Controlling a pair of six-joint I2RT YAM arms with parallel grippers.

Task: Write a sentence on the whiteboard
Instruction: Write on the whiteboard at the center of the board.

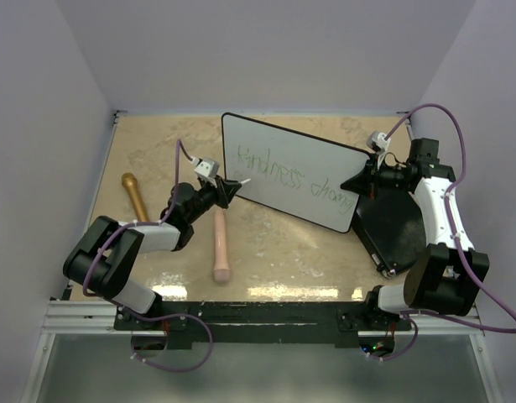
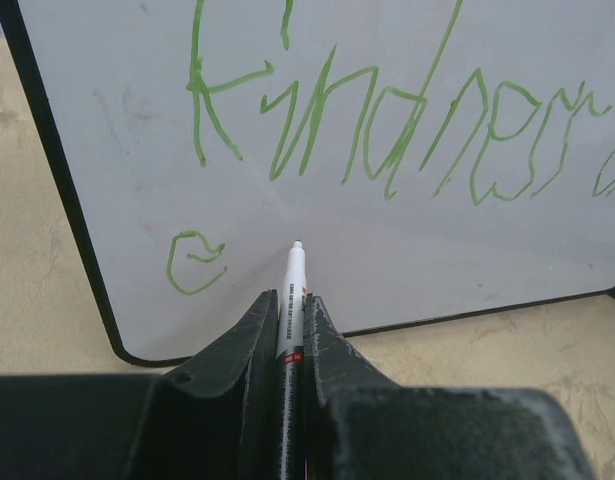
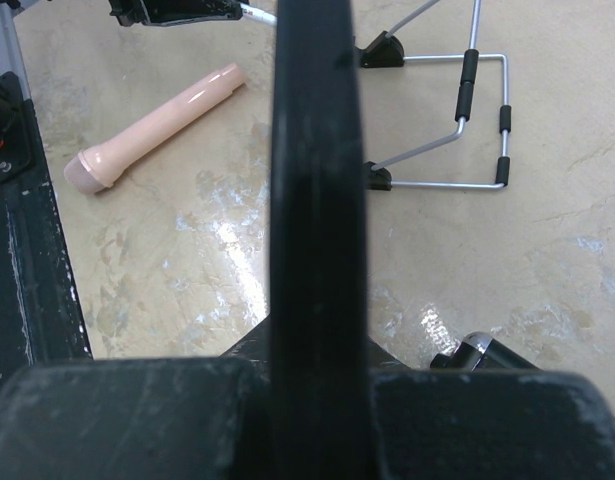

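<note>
tan cylinder (image 1: 133,194): lies on the table (image 1: 157,151), well out to the left of the left hand, and nothing touches it.
left hand (image 1: 228,190): clamped narrow on the marker (image 2: 292,285), which sticks straight out ahead of the fingers, tip forward.
marker tip: at the board face directly ahead of the left hand, a little right of a small green loop (image 2: 192,262). The wrist view does not show whether the tip touches the surface.
pink cylinder (image 1: 221,245): lies loose on the table, just to the near side of the left hand.
whiteboard (image 1: 312,151): propped at a slant between the two hands, its left end facing the left hand and its right end in the right hand.
sentence (image 2: 387,140): the top line reads roughly "kindness", then a word beginning "chang". It runs away from the left hand toward the right one, where its end is hard to read. Below it there is only the green loop.
wire stand (image 3: 467,110): on the table beyond the right hand's fingers, behind the board.
right hand (image 1: 351,181): closed on the whiteboard's black right rim, steadying it.
black case (image 1: 400,222): flat on the table under the right arm, behind that hand.
progress: I judge the writing well past halfway. The top line looks done or nearly so and the lower line is barely begun. The last word remains to be written.
</note>
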